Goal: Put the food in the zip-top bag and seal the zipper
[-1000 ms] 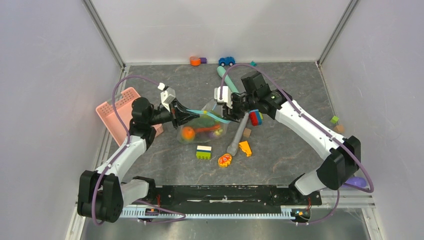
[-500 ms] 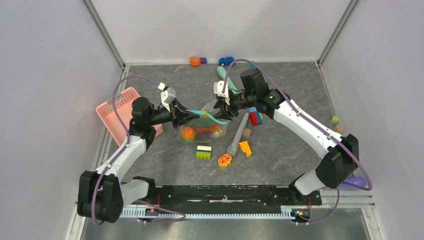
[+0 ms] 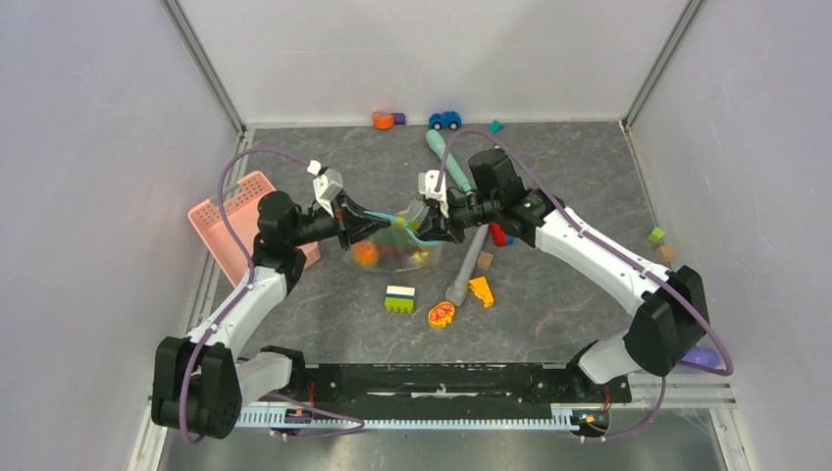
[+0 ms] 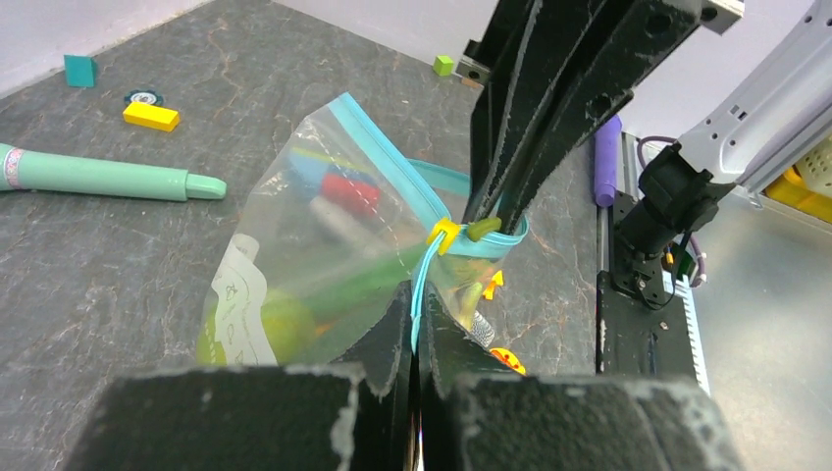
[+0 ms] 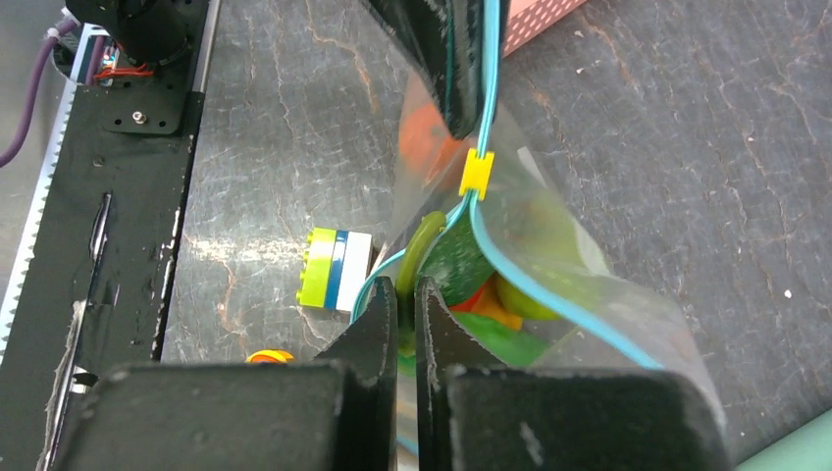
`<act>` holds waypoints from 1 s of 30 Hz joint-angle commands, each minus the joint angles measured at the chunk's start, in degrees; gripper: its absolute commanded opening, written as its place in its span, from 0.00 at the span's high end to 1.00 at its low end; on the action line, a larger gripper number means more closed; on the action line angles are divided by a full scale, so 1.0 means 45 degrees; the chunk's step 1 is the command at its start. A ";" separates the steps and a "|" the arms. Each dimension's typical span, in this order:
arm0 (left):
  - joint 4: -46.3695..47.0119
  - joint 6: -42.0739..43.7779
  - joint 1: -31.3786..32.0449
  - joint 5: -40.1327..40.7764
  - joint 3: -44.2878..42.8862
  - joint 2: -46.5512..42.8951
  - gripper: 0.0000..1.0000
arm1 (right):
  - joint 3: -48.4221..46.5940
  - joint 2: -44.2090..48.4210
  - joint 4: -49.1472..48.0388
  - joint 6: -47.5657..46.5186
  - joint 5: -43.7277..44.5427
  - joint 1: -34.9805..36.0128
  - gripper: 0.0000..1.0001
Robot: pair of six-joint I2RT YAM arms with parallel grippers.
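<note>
The clear zip-top bag (image 3: 397, 247) hangs stretched between my two grippers above the table's middle. Food shows inside it: an orange piece (image 3: 365, 255) with green and red ones (image 5: 520, 299). My left gripper (image 4: 417, 306) is shut on the teal zipper (image 4: 424, 270) at the bag's left end. A yellow slider (image 5: 475, 174) sits on the strip between the grippers. My right gripper (image 5: 405, 294) is shut on the curved end of a green food piece beside that slider. Past the slider the bag's mouth gapes open. A purple piece (image 3: 699, 357) lies by the right arm's base.
A pink slotted basket (image 3: 234, 221) stands left of the left arm. Near the bag lie a green-blue-white block (image 3: 399, 298), an orange oval toy (image 3: 442, 314), a yellow wedge (image 3: 481, 290), a grey stick (image 3: 469, 263) and a red block (image 3: 498, 235). A teal stick (image 3: 442, 155) and small toys lie at the back.
My right gripper has moved left to the bag's mouth and gone from open to shut on the green food piece's end. The bag has been drawn tauter and slightly up; the left gripper kept its hold.
</note>
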State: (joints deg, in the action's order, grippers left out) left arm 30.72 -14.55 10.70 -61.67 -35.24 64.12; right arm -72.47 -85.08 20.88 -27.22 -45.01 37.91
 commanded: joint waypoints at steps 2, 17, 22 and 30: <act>0.1730 -0.1051 0.0045 0.0885 -0.0244 -0.0417 0.98 | 0.0906 0.0257 0.0164 0.0092 0.1400 0.0090 1.00; 0.3095 -0.1526 0.0064 -0.0665 0.0164 -0.0127 0.98 | 0.1337 0.0630 -0.1647 0.1655 0.2889 -0.0005 1.00; 0.2782 -0.1285 0.0064 -0.0883 0.0177 -0.0015 0.98 | 0.1571 0.1030 -0.2438 0.2154 0.2699 -0.0272 1.00; 0.2376 -0.1335 0.0083 0.0443 0.0435 -0.0111 0.98 | 0.2932 0.2195 -0.3167 0.2374 0.2364 -0.0567 1.00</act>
State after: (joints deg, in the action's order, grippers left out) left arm 38.68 -19.64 10.74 -61.56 -34.11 64.14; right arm -61.43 -78.59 10.39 -18.22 -34.76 36.05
